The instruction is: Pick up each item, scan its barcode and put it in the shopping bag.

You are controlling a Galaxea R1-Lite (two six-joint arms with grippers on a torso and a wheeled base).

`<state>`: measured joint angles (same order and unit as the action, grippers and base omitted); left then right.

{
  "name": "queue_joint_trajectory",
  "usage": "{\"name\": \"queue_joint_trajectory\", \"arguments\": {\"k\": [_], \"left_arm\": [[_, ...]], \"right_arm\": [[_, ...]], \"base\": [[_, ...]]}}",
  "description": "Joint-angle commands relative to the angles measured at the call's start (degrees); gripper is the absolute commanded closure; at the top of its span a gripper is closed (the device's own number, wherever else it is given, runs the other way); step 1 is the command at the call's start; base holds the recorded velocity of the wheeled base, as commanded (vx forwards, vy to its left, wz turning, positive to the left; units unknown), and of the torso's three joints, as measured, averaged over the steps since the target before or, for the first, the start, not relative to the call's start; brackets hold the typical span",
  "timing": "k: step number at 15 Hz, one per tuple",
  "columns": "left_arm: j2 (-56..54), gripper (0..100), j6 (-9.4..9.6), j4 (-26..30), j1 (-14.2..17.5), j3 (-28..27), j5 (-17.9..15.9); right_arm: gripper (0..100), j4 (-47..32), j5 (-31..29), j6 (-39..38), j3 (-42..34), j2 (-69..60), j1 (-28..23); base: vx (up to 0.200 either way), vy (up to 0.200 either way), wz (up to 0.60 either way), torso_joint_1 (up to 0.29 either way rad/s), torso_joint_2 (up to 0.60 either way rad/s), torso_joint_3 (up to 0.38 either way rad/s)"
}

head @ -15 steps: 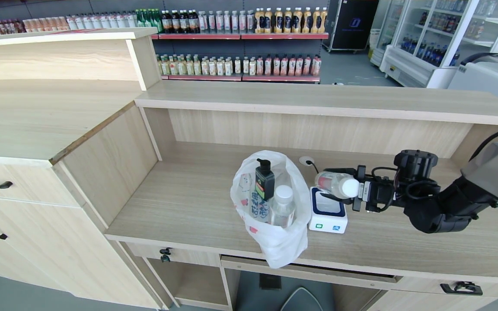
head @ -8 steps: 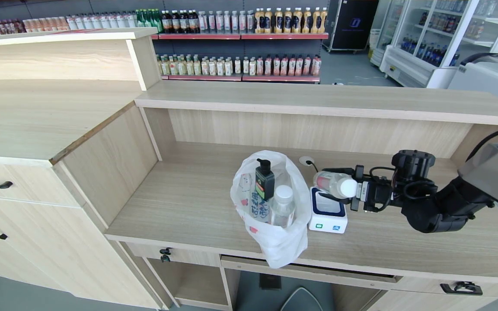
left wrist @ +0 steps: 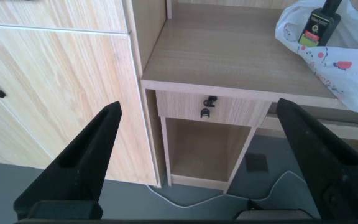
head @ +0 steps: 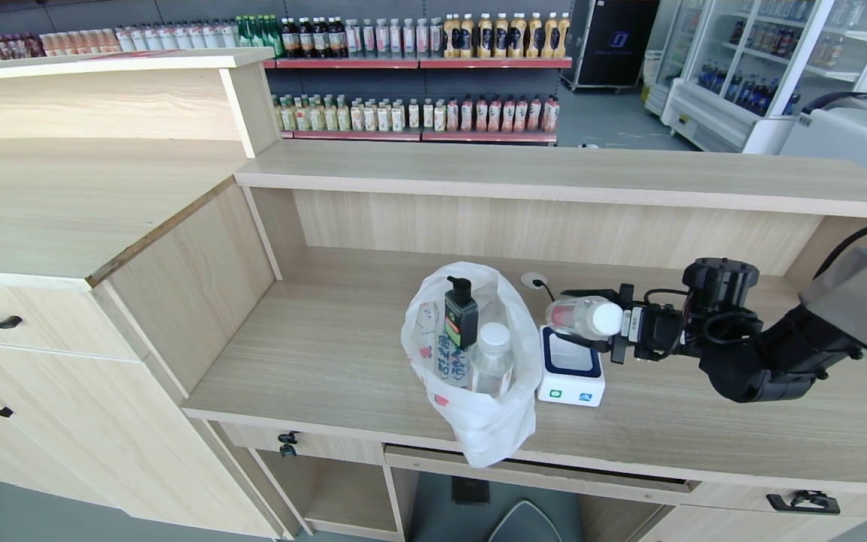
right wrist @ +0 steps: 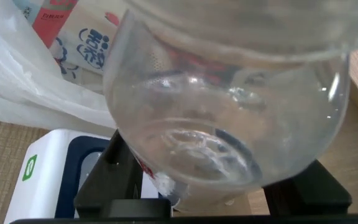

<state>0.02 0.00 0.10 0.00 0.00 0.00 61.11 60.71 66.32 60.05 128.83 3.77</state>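
Your workspace is the recessed wooden counter (head: pixel 328 354), boxed in by a back panel under a raised ledge (head: pixel 554 177) and by a slanted side panel (head: pixel 193 286) on your left. A broad stretch of wood lies between that side panel and the shopping bag (head: pixel 490 429). Another stretch runs from the scanner (head: pixel 573 384) out to your right, under the right arm.

The white bag stands open near the front, and its lower part sags over the counter's front edge. Inside it you can see a printed carton (head: pixel 445 357), a black pump bottle (head: pixel 460 312) and a clear bottle with a white cap (head: pixel 491 360), all upright.

The scanner sits just beside the bag on its right, so little room is left between them. Behind it a cable port (head: pixel 533 281) lies close to the back panel.

Your right gripper (head: pixel 565 318) is clamped on the held bottle (head: pixel 591 318), which lies on its side above the scanner's far edge. Its white cap points toward the wrist and its other end toward the bag's rim. In the right wrist view the held bottle (right wrist: pixel 229 124) hangs over the scanner (right wrist: pixel 48 180), with the bag (right wrist: pixel 17 87) next to it.

Your left gripper (left wrist: pixel 197 107) hangs low with its fingers spread wide on nothing. It faces the counter's front left corner, a keyed drawer (left wrist: pixel 210 109) and the open shelf below.
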Motion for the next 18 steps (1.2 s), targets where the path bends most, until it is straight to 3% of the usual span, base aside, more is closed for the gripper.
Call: {"name": "queue_joint_trajectory", "arguments": {"k": [1,2,3,4,6,8,10,16,18], "left_arm": [[0.0,0,0.0,0.0,0.0,0.0,0.0],[0.0,0,0.0,0.0,0.0,0.0,0.0],[0.0,0,0.0,0.0,0.0,0.0,0.0],[0.0,0,0.0,0.0,0.0,0.0,0.0],[0.0,0,0.0,0.0,0.0,0.0,0.0],[0.0,0,0.0,0.0,0.0,0.0,0.0],[0.0,0,0.0,0.0,0.0,0.0,0.0],[0.0,0,0.0,0.0,0.0,0.0,0.0],[0.0,0,0.0,0.0,0.0,0.0,0.0]], "right_arm": [[100,0.3,-0.2,-9.1,0.2,-8.0,-0.8],[100,-0.1,-0.9,-15.0,-0.3,-11.9,-2.0],[100,-0.1,-0.9,-15.0,-0.3,-11.9,-2.0],[100,-0.6,-7.8,-25.7,-4.0,-20.3,-5.3],[100,-0.6,-17.0,-34.1,-8.7,-26.6,-6.3],[100,-4.4,-26.9,-39.3,-12.7,-31.6,-7.2],[100,-7.2,-36.7,-39.3,-15.6,-34.8,-7.7],[100,-6.4,-37.3,-36.2,-17.4,-38.1,-8.2],[100,-6.4,-36.8,-36.4,-17.3,-38.1,-6.4]], "base": [[0.0,0.0,0.0,0.0,0.0,0.0],[0.0,0.0,0.0,0.0,0.0,0.0],[0.0,0.0,0.0,0.0,0.0,0.0],[0.0,0.0,0.0,0.0,0.0,0.0],[0.0,0.0,0.0,0.0,0.0,0.0],[0.0,0.0,0.0,0.0,0.0,0.0],[0.0,0.0,0.0,0.0,0.0,0.0],[0.0,0.0,0.0,0.0,0.0,0.0],[0.0,0.0,0.6,0.007,0.0,0.0]]}}
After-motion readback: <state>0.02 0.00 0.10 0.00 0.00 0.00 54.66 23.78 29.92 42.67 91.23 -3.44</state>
